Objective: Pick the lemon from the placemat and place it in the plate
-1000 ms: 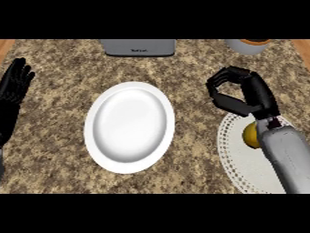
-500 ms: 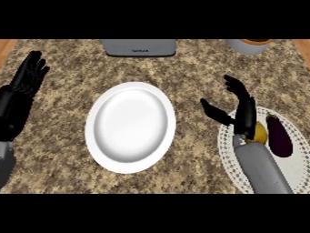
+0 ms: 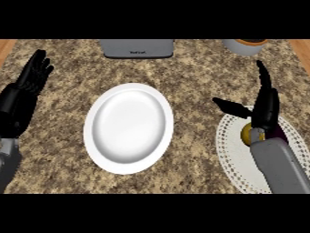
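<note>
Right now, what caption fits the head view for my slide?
Open right robot hand above the lemon on the placemat, white plate waiting.

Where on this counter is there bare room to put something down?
The white plate is bare. Bare counter lies between it and the grey appliance, and between it and the placemat. It is crowded on the placemat: the right hand and forearm cover the lemon. The left hand rests at the left edge.

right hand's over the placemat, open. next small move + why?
Probably lower the right hand and curl its fingers round the lemon. The hand is open, fingers straight, above the placemat; the lemon sits just under the wrist, partly hidden and not yet grasped. The plate holds nothing. The left hand rests open at the left edge.
</note>
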Controlling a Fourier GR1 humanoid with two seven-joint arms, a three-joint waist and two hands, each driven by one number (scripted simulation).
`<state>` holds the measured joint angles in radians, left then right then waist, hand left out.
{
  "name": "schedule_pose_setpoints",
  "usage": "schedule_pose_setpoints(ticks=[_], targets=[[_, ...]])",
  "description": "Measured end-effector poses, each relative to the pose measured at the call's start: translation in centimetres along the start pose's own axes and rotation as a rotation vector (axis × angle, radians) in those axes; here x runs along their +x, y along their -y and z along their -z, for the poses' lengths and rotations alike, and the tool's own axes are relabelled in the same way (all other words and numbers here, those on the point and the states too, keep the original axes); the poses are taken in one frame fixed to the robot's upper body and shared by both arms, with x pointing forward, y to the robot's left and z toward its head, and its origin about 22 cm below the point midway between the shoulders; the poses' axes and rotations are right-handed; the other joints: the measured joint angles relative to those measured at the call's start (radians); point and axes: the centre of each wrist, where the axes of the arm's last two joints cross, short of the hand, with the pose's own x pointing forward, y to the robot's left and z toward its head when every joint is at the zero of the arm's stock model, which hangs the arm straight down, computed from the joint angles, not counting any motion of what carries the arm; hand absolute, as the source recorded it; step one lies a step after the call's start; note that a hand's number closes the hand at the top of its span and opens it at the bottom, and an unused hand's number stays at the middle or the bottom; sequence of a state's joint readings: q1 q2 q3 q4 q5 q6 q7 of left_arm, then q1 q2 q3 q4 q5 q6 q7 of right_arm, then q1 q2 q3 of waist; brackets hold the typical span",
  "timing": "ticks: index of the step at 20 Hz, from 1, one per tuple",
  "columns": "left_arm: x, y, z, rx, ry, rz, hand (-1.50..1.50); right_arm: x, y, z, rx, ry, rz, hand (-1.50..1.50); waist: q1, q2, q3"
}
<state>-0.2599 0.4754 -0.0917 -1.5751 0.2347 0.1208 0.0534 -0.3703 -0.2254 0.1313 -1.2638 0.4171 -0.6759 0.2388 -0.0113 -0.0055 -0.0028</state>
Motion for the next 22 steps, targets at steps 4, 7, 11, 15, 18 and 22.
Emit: schedule_pose_setpoints(ticks=[4, 7, 11, 15, 18, 22], targets=[[0.2, -0.4, 0.1, 0.003, -0.002, 0.006, 0.00, 0.2, 1.8, 1.5, 0.105, -0.136, -0.191, -1.50, -0.005, -0.005, -0.003], [0.2, -0.3, 0.0, -0.004, -0.007, 0.002, 0.00, 1.1, 2.7, 2.4, 0.205, -0.255, -0.328, -1.50, -0.006, -0.007, -0.003], [0.4, 0.0, 0.0, 0.001, -0.006, 0.002, 0.00, 3.3, 3.0, 3.2, 0.357, -0.411, -0.469, -1.50, -0.002, -0.006, -0.002], [0.4, 0.3, -0.1, -0.006, -0.003, -0.003, 0.00, 5.4, 3.2, 3.6, 0.477, -0.514, -0.537, -1.50, 0.004, -0.002, 0.000], [0.3, -0.1, -0.1, -0.006, -0.003, -0.002, 0.00, 5.9, 3.8, 3.5, 0.523, -0.537, -0.556, -1.50, 0.004, 0.000, 0.001], [0.4, -0.1, 0.1, -0.009, 0.005, -0.004, 0.00, 5.2, 4.4, 3.6, 0.527, -0.565, -0.594, -1.50, 0.008, 0.002, 0.002]])
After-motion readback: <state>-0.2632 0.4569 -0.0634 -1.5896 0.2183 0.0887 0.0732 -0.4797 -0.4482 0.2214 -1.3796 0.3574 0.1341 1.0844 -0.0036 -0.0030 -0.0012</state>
